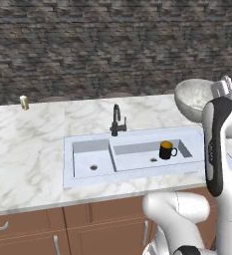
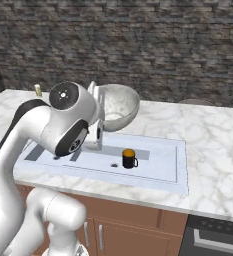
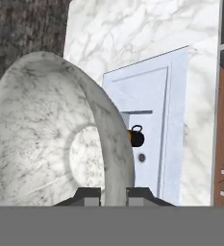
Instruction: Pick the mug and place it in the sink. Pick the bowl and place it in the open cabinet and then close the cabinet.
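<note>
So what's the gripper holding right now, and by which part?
The bowl, pinched by its rim between the fingers of the gripper, lifted and held roughly upright.

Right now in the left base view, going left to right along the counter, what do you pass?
Small yellowish jar → smaller left basin of the sink → black faucet → mug in the larger right basin → bowl, lifted above the counter at the right.

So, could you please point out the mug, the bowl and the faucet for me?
mug (image 1: 166, 150), left base view, on its black side wall.
bowl (image 2: 119, 104), right base view, on its mottled inner surface.
faucet (image 1: 117, 121), left base view, on its upright stem.
</note>
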